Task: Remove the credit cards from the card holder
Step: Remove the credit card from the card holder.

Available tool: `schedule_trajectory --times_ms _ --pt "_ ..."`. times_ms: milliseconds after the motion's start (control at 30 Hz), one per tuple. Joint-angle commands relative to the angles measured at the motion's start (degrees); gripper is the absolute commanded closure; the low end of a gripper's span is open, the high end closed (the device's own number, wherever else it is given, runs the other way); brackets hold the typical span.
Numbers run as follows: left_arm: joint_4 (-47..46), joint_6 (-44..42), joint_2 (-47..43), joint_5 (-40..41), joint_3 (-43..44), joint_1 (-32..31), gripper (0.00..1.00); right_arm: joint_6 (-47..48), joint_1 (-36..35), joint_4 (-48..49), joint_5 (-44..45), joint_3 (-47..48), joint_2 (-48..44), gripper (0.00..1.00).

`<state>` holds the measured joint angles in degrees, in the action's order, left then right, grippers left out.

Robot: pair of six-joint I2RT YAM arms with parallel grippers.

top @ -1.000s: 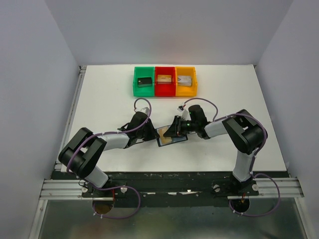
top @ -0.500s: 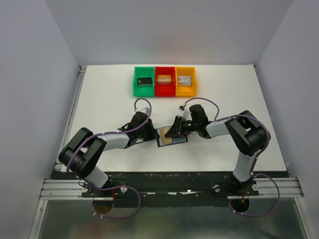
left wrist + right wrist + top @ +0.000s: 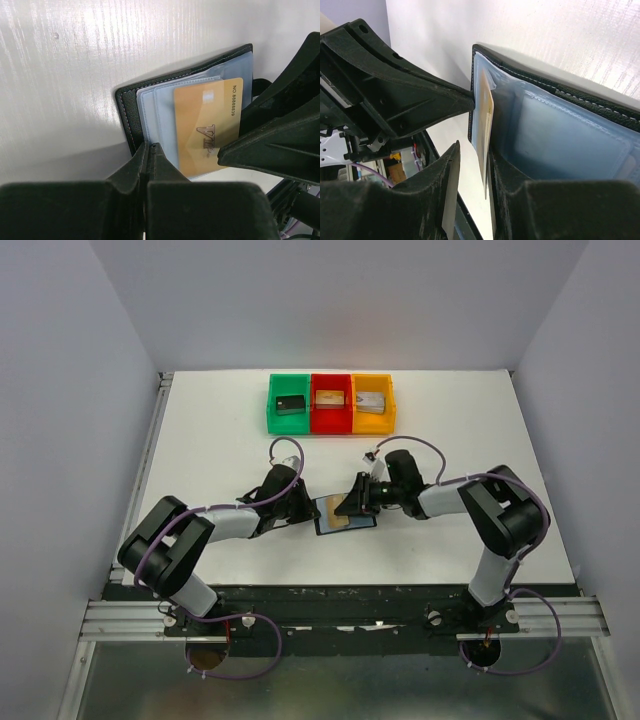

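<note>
On the white table (image 3: 220, 430), the left arm lies low with its left pincer (image 3: 297, 508) pointing to the right. It is clenched, the two fingers pressed together with no gap. The tips touch the left edge of the card holder (image 3: 345, 516). I cannot tell whether they pinch the black cover or only press against it.

The card holder lies open and flat near the middle of the table, between the two arms. In the left wrist view, bluish glossy pockets sit inside its black stitched cover (image 3: 125, 107). A tan-gold card (image 3: 207, 125) with the letters VIP lies on top of the pockets.

From the right, the right pincer (image 3: 356, 504) reaches over the holder. It is released: in the right wrist view the fingers stand partly apart on both sides of the gold card's thin edge (image 3: 487, 125). There is a light gap on one side.

Farther back stand a green bin (image 3: 289, 415), a red bin (image 3: 331, 417) and an orange bin (image 3: 372, 417). Each holds one blocky item.
</note>
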<state>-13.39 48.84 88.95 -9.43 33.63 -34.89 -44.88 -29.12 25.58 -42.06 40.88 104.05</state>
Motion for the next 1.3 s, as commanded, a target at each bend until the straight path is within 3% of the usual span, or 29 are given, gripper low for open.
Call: schedule_trajectory --times_ms 0,1267 --pt "3.54 -0.32 1.93 2.14 -0.32 -0.17 1.00 1.29 0.56 -0.45 -0.04 -1.16 -2.01 0.64" --pt "3.98 -1.03 1.58 2.75 -0.49 -0.26 1.00 2.87 2.85 -3.96 0.84 -2.12 -5.17 0.70"
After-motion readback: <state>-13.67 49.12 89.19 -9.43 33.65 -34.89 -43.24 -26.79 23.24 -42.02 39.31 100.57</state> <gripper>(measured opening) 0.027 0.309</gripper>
